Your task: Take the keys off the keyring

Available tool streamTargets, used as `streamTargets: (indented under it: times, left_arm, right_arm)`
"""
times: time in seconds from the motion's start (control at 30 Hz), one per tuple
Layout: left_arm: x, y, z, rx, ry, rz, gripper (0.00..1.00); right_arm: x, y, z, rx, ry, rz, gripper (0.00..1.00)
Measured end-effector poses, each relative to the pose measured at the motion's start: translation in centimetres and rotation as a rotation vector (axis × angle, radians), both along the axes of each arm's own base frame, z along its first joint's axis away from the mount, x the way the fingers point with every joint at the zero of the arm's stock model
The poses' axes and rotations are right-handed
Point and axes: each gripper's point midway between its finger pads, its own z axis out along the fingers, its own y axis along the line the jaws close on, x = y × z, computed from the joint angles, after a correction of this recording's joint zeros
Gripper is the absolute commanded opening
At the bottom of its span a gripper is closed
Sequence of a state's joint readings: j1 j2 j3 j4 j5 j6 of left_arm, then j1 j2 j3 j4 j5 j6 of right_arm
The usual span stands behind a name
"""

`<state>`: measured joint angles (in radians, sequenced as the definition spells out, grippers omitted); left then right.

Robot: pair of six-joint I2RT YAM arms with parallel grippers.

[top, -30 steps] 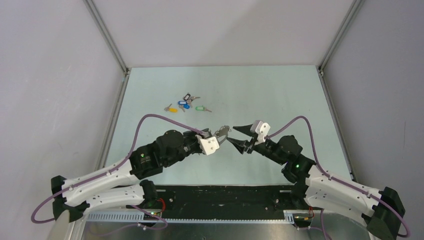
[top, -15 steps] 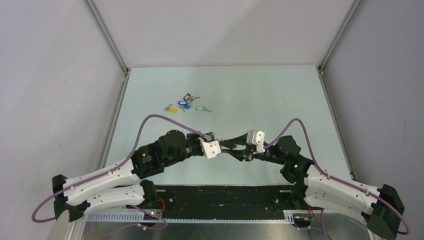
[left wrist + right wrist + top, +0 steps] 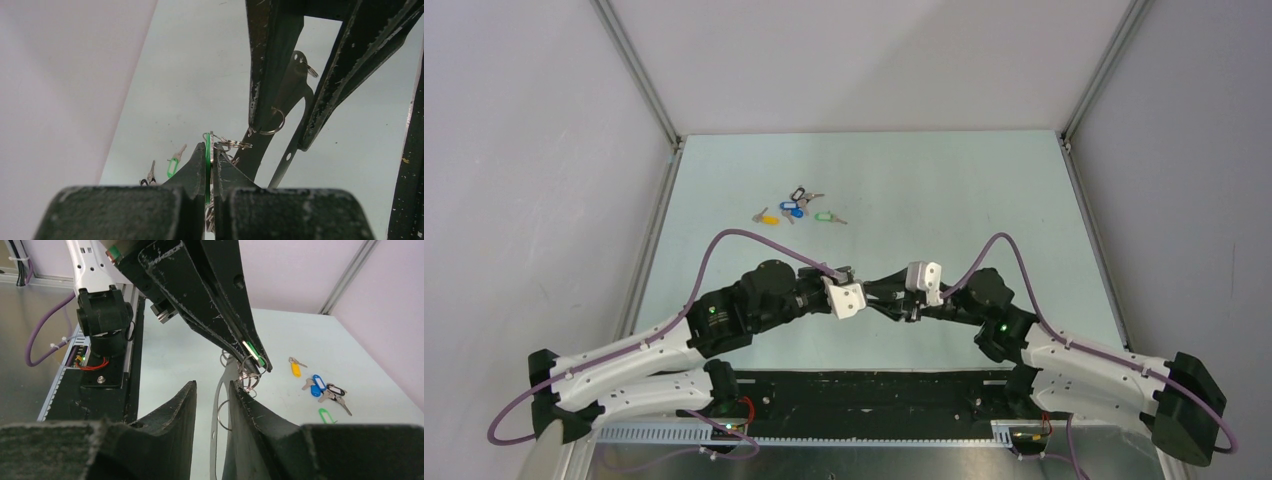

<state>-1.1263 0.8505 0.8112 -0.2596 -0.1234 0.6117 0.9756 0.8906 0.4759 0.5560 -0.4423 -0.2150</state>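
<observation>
My left gripper (image 3: 867, 290) is shut on the keyring bunch: a thin green tag edge and a silvery ring (image 3: 210, 147) sit pinched between its fingertips, and small linked rings (image 3: 232, 145) stick out beside them. Silvery key bits show low between its fingers. The flat grey strap (image 3: 292, 95) hangs from the rings. My right gripper (image 3: 886, 300) is open, with a finger on either side of the strap (image 3: 215, 440) and one ring (image 3: 222, 415), not closed on them. Its tips (image 3: 212, 383) reach up to the left fingertips (image 3: 252, 352).
Loose keys with plastic tags lie on the pale table at the far left: yellow (image 3: 769, 217), blue (image 3: 791, 210), black (image 3: 800, 195), green (image 3: 824, 216). They also show in the right wrist view, with the blue one (image 3: 316, 386) in the middle. Grey walls and metal rails enclose the table.
My right gripper has moved left to the left gripper's tips, so its open fingers now straddle the hanging strap. The left gripper has stayed nearly still, still shut.
</observation>
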Motion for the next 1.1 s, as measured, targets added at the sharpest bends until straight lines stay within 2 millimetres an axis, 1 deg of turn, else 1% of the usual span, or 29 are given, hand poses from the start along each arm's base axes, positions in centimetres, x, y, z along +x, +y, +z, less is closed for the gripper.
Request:
streamTargets:
  times: [0.37, 0.53, 0.8, 0.93, 1.0, 1.03, 1.1]
  left_arm:
    - [-0.1, 0.1, -0.4, 0.015, 0.009, -0.005, 0.00]
    - [-0.4, 0.1, -0.4, 0.016, 0.013, -0.015, 0.00]
    - [-0.7, 0.3, -0.2, 0.010, 0.014, -0.025, 0.00]
    - [-0.7, 0.3, -0.3, 0.011, 0.016, -0.028, 0.00]
    - [-0.8, 0.3, -0.3, 0.012, 0.016, -0.030, 0.00]
    - [-0.8, 0.3, -0.3, 0.012, 0.017, -0.030, 0.00]
    - [-0.8, 0.3, -0.3, 0.012, 0.017, -0.031, 0.00]
  right_arm:
    - [1.4, 0.9, 0.1, -0.016, 0.007, -0.043, 0.32]
    - [2.0, 1.0, -0.4, -0.032, 0.005, -0.067, 0.27]
    - [2.4, 1.3, -1.4, -0.056, 0.019, -0.075, 0.25]
    - [2.6, 1.5, -1.2, -0.059, 0.022, -0.078, 0.24]
    - [2.6, 1.6, -1.2, -0.059, 0.022, -0.078, 0.19]
    - [2.6, 1.6, -1.2, -0.058, 0.023, -0.078, 0.11]
    - [2.6, 1.6, -1.2, -0.057, 0.021, -0.078, 0.05]
